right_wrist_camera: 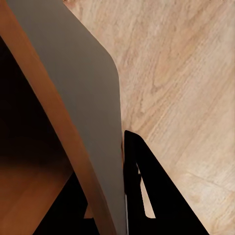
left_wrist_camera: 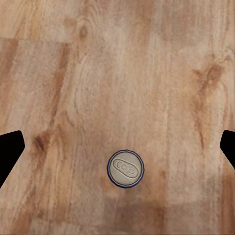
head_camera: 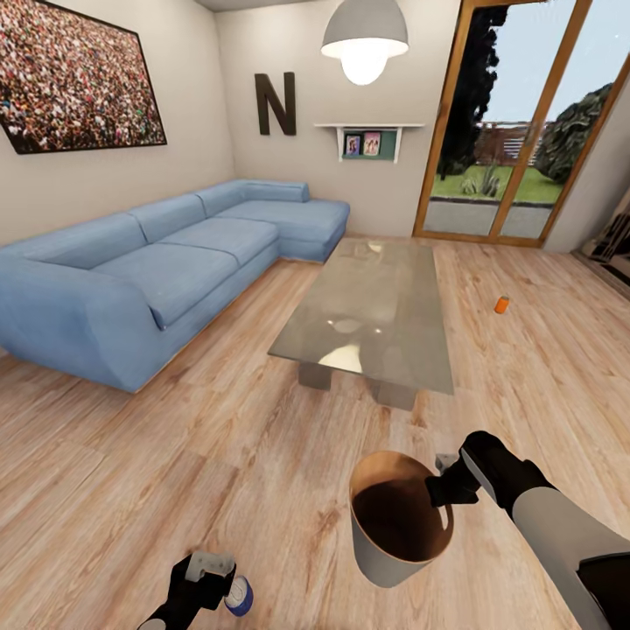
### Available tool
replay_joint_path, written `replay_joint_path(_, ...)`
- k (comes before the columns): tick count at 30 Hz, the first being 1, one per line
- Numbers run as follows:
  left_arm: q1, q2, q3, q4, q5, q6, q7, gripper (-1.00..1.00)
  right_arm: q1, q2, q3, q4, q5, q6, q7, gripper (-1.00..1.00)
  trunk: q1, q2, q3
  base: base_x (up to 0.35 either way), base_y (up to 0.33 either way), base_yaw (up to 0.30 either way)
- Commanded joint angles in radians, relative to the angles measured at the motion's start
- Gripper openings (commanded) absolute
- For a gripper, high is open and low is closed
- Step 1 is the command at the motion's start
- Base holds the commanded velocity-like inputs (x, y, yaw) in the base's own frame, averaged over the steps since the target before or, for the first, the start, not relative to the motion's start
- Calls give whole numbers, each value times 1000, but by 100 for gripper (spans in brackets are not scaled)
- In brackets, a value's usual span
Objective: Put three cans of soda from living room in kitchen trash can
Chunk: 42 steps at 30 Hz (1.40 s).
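An orange soda can [head_camera: 500, 304] stands on the wood floor to the right of the low table. The trash can [head_camera: 381, 556], grey outside and coppery brown inside, hangs tilted above the floor in front of me. My right gripper [head_camera: 440, 486] is shut on its rim; the bin's grey wall [right_wrist_camera: 85, 93] is pinched against a black finger [right_wrist_camera: 144, 196]. Lower left, my left gripper [head_camera: 210, 579] hovers open over a small can with a dark blue side and grey top [head_camera: 238, 596]. That can [left_wrist_camera: 125, 168] stands upright on the floor between the spread fingertips [left_wrist_camera: 10, 156].
The long grey low table [head_camera: 376, 306] stands ahead in mid-room. A light blue corner sofa [head_camera: 157, 271] runs along the left wall. Wood-framed glass doors [head_camera: 516, 122] are at the back right. Bare wood floor lies around me.
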Motion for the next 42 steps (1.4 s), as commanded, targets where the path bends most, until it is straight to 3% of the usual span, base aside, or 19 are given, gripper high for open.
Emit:
replay_joint_path(1, 0, 0, 0, 0, 0, -1, 0, 100, 0, 0, -2, -1, -24, 5, 7, -100, 0, 0, -1, 0, 0, 0)
replay_joint_path(10, 0, 0, 0, 0, 2, -4, 0, 100, 0, -6, -2, -54, -23, 9, 7, -100, 0, 0, -3, 0, 0, 0)
replay_joint_path(18, 0, 0, 0, 0, 2, -4, 0, 100, 2, -49, -9, -158, -26, 42, 7, -100, 0, 0, -3, 0, 0, 0)
replay_joint_path(23, 0, 0, 0, 0, 0, -3, 0, 100, 2, -56, -33, -182, -26, 42, 7, -100, 19, -35, -18, 0, 0, 0)
replay_joint_path(42, 0, 0, 0, 0, -1, -3, -2, 100, 3, -56, -37, -186, -28, 42, 7, -100, 92, -168, -97, 0, 0, 0)
